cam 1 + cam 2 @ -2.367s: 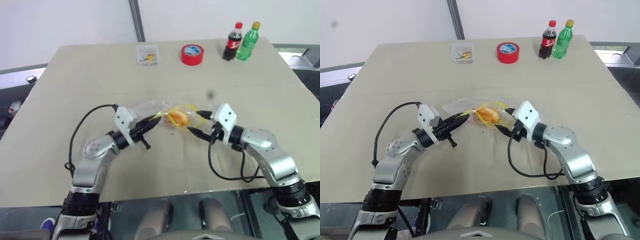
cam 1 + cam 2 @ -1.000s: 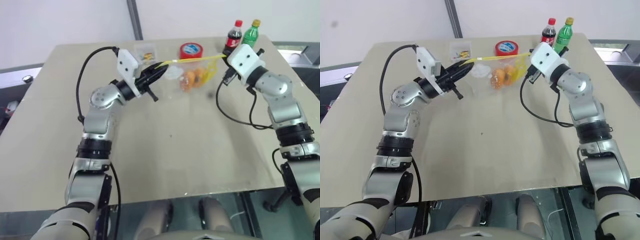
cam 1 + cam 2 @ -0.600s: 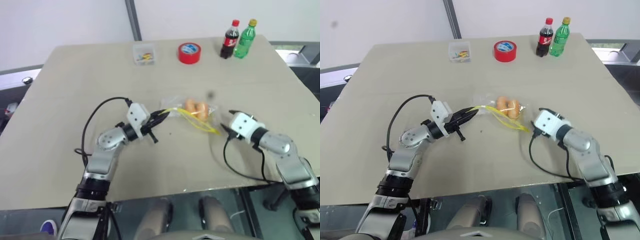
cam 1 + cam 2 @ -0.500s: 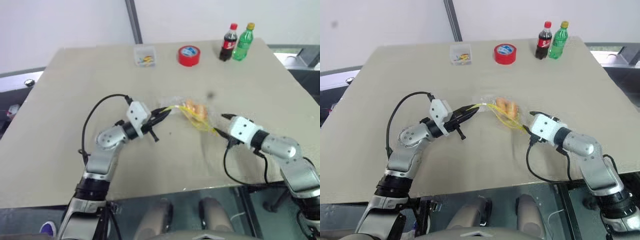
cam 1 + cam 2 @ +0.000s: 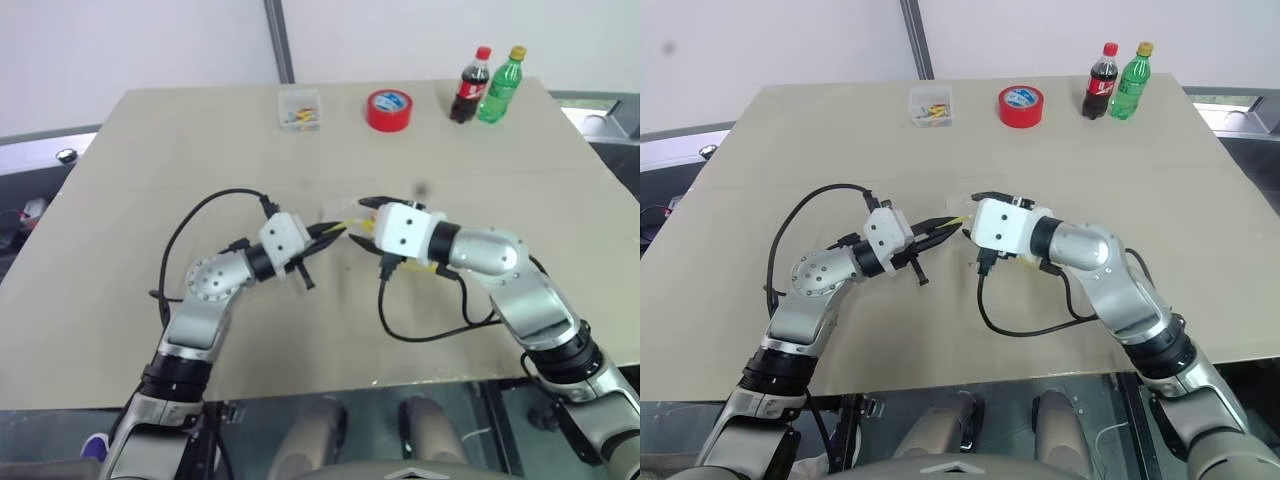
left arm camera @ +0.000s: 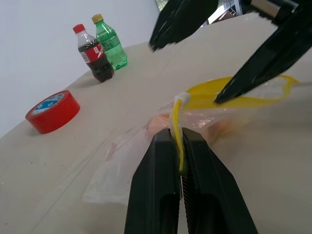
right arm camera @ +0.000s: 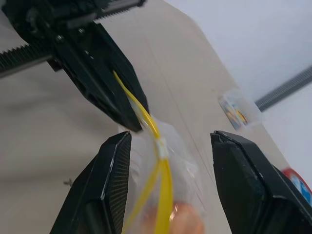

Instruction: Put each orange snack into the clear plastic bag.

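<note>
beige table [image 5: 150,150], white wall [image 5: 130,40] behind, grey pole [image 5: 279,40].

The clear plastic bag [image 6: 146,151] lies on the surface [image 5: 150,180] near its middle, with the orange snacks [image 6: 161,124] inside it. The left gripper [image 5: 948,229] sits at the bag's left end, jaws pinched on the strip [image 6: 176,131] along its mouth. The right gripper [image 7: 168,161] is just right of it, jaws parted on either side of that strip. Along the far edge stand, left to right, a small box [image 5: 300,108], a tape roll [image 5: 389,109] and two bottles [image 5: 484,84].
</note>
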### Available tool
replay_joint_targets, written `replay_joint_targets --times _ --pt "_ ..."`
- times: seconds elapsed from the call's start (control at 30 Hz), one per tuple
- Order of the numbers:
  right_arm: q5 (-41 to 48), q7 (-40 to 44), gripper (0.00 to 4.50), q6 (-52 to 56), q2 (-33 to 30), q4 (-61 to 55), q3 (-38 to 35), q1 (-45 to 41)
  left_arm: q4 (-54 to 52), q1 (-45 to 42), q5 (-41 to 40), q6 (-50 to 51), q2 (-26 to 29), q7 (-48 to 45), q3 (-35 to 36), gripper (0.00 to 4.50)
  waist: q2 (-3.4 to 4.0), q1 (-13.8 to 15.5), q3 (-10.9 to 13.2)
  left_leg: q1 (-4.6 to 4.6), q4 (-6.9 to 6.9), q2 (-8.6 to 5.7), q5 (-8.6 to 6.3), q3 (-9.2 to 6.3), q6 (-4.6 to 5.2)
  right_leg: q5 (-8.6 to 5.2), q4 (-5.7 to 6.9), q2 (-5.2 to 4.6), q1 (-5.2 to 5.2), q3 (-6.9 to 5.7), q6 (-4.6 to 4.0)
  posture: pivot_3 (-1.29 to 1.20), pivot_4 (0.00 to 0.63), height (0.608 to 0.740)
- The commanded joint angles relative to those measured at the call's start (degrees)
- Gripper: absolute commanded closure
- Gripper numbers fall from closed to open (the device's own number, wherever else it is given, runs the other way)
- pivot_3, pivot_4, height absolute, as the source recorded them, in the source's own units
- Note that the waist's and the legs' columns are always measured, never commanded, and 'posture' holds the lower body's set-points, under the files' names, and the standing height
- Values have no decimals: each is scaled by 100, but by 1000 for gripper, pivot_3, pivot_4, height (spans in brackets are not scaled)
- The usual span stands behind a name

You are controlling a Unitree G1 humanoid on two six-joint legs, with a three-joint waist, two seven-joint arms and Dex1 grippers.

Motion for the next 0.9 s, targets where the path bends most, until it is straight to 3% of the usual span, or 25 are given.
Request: replay_joint_targets --times 0.03,0.43,0.57,0.9 --pt "-75 33 3217 -175 44 48 -1 -126 -187 18 57 -240 59 -24 -5 4500 0 -3 0 -1 -1 0 0 0 0 0 0 0 -2 0 0 0 150 713" --pt "-130 139 3217 -270 74 252 -62 -164 -160 126 151 -526 121 -23 -3 4500 0 -14 0 -1 -5 1 0 2 -1 0 2 2 -6 3 0 0 150 713" --pt "-133 170 4465 -253 64 231 -67 -155 -101 136 144 -581 128 -29 4 4500 1 -17 0 -1 -6 1 0 2 -1 0 3 2 -7 3 0 0 150 713" --pt "-95 138 4465 -96 105 114 -150 -126 49 139 15 -582 72 10 104 4500 1 -15 0 -1 -7 1 0 2 -1 0 2 2 -7 3 0 0 150 713"
